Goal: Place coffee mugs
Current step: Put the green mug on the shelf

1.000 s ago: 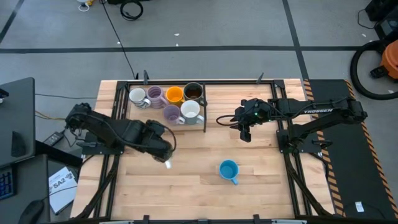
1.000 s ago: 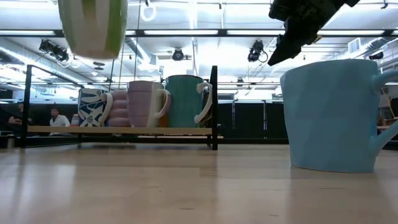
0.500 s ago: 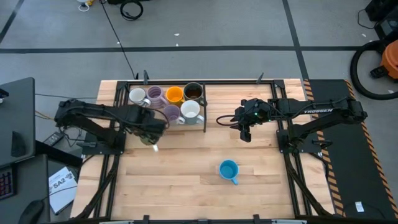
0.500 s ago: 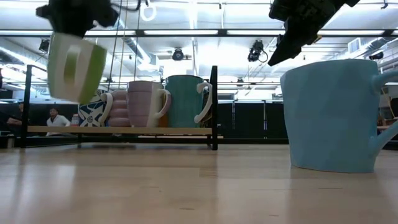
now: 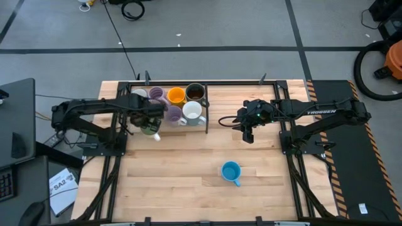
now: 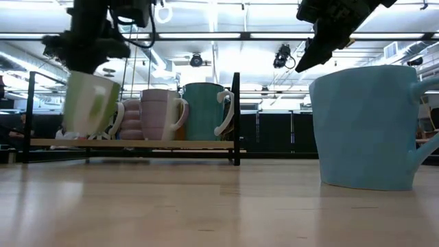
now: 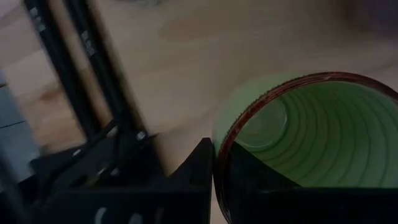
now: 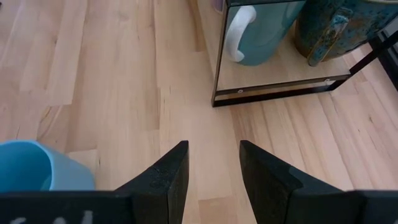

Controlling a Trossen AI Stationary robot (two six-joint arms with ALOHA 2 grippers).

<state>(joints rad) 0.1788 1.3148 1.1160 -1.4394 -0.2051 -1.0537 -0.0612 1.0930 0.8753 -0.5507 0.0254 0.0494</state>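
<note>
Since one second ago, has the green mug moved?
Yes. The left gripper carried the green mug toward the rack, down to its front left corner.

A pale wooden surface stands on a grey floor crossed by dark tape lines. Black cables lie on the floor beyond the surface. An orange vacuum sits near the surface's far right corner. Above the surface, long ceiling lights glow across a bright room.
</note>
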